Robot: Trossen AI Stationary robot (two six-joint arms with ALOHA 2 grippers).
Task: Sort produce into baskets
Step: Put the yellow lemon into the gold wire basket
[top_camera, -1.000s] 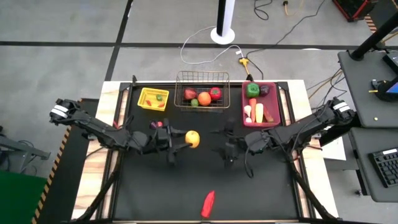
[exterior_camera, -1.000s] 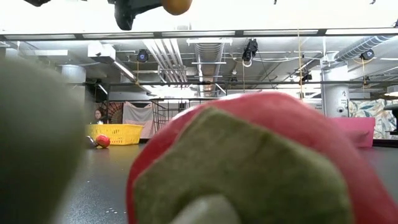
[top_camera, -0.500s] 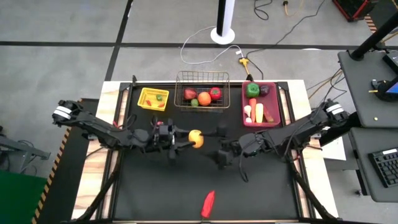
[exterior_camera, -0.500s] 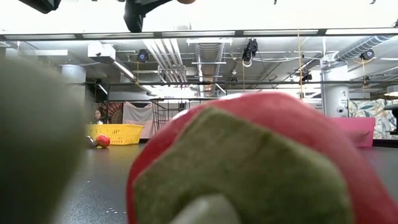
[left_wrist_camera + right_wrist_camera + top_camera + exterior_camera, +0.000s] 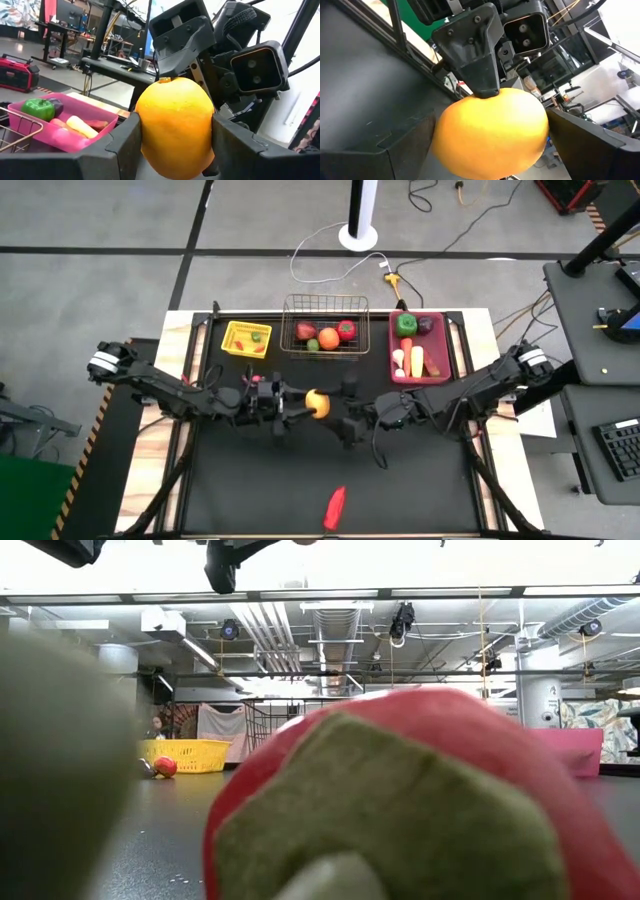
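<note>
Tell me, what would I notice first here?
Two robot arms meet over the middle of the table, and the left gripper is shut on an orange fruit. The right gripper is open around that same fruit. A red pepper lies alone near the table's front edge.

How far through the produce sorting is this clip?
Mostly done: the yellow tray, wire basket and pink bin all hold produce. In hand: the left gripper holds the orange fruit mid-table, with the right gripper open around it. Left: the red pepper near the front edge and a small red piece beside the tray.
</note>
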